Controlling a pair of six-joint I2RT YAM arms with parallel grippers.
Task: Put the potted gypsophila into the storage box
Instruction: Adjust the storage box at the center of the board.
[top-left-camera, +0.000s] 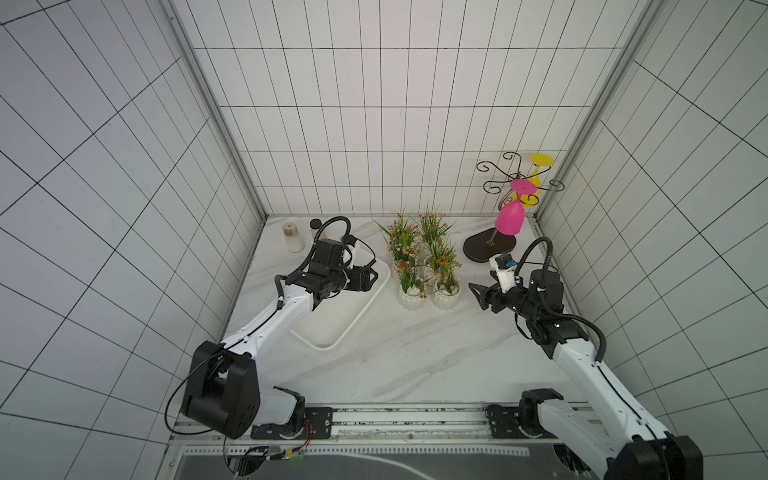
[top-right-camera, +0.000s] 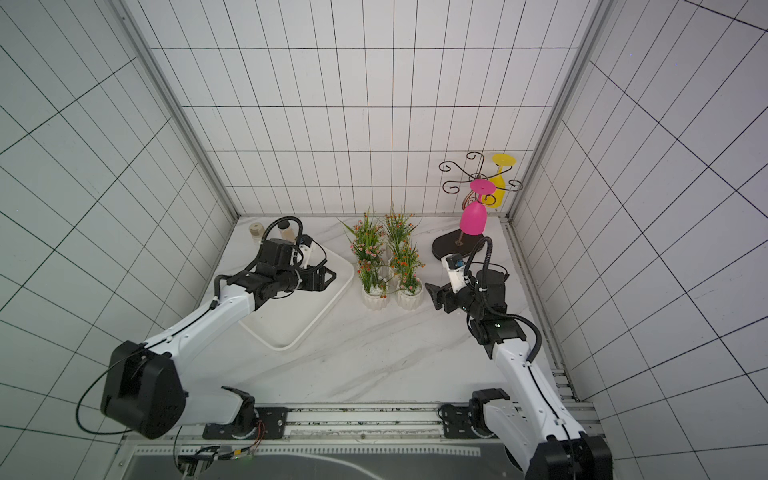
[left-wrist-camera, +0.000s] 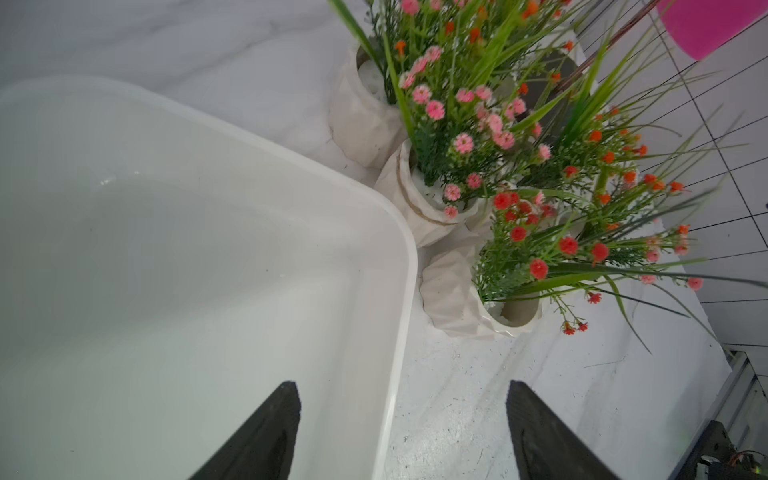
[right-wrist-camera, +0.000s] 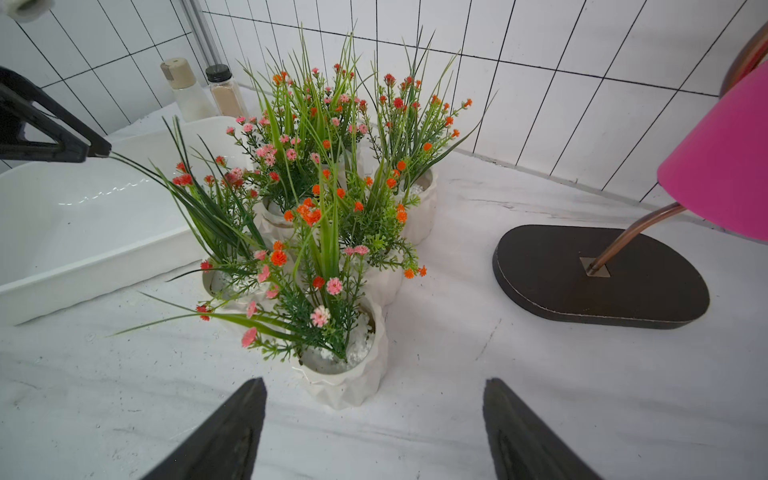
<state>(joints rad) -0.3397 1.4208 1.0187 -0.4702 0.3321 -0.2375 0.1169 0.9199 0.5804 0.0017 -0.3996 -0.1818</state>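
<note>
Several potted gypsophila (top-left-camera: 424, 266) (top-right-camera: 388, 266) stand clustered on the marble table: white ribbed pots with green sprigs and pink or orange flowers. The storage box (top-left-camera: 365, 309) (top-right-camera: 328, 307), a shallow white tray, lies just left of them with nothing in it where it shows. My left gripper (top-left-camera: 372, 276) (left-wrist-camera: 401, 384) hangs open over the box's edge nearest the pots, with nothing between its fingers. My right gripper (top-left-camera: 478, 296) (right-wrist-camera: 374, 380) is open on the right of the cluster, pointing at the nearest pot (right-wrist-camera: 345, 382) without touching it.
Two small bottles (top-left-camera: 293, 237) stand at the back left corner. A scrolled metal stand on a dark oval base (top-left-camera: 488, 249) holds a pink glass (top-left-camera: 510, 218) and a yellow one (top-left-camera: 536, 183) at the back right. Tiled walls enclose the table.
</note>
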